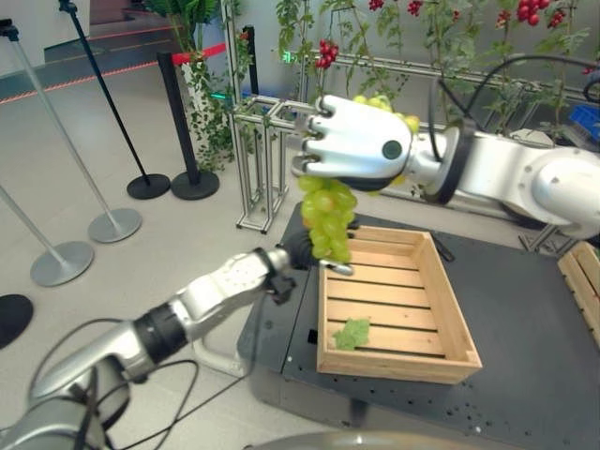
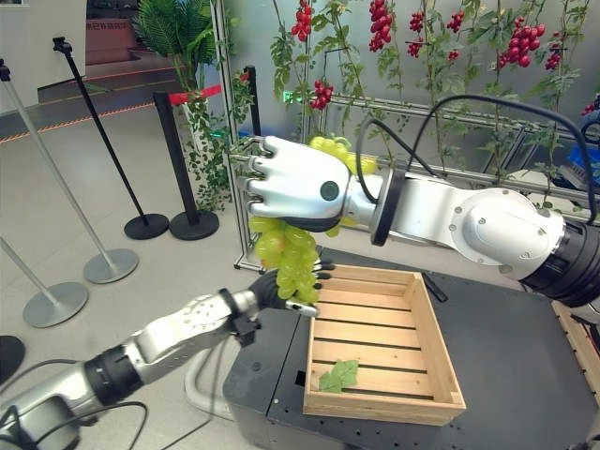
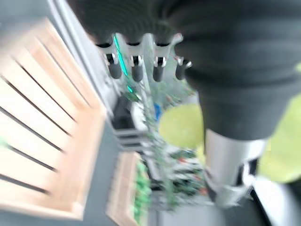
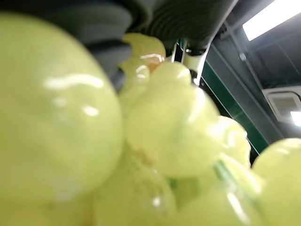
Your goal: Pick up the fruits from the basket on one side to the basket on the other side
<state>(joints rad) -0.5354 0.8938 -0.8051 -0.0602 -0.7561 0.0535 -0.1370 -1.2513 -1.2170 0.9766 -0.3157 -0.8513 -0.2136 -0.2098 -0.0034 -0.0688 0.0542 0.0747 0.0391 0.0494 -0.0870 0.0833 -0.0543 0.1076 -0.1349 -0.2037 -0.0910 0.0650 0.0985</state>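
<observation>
Green grapes [image 1: 327, 217] hung in one long bunch from our right hand [image 1: 352, 145], whose fingers were curled round the top of the cluster, held high above the far-left corner of the wooden crate [image 1: 450, 319]. Our left hand [image 1: 298, 251] sat just under the bunch, at the crate's corner; in its wrist view the fingers [image 3: 136, 69] reached out fairly straight and held nothing, the grapes a pale blur beside the thumb. The crate held only a loose green leaf [image 1: 352, 333] on its slats.

We judged the main risk to be the grip itself: only the upper grapes were enclosed, and the hanging weight could tear berries off the stem or let the bunch slide out during the handover. The bunch's tip hung at the crate's edge rather than over its middle, so a dropped bunch might strike the rim and roll onto the dark platform [image 1: 525, 281] or the floor. Our left fingers could also knock grapes loose from below.
</observation>
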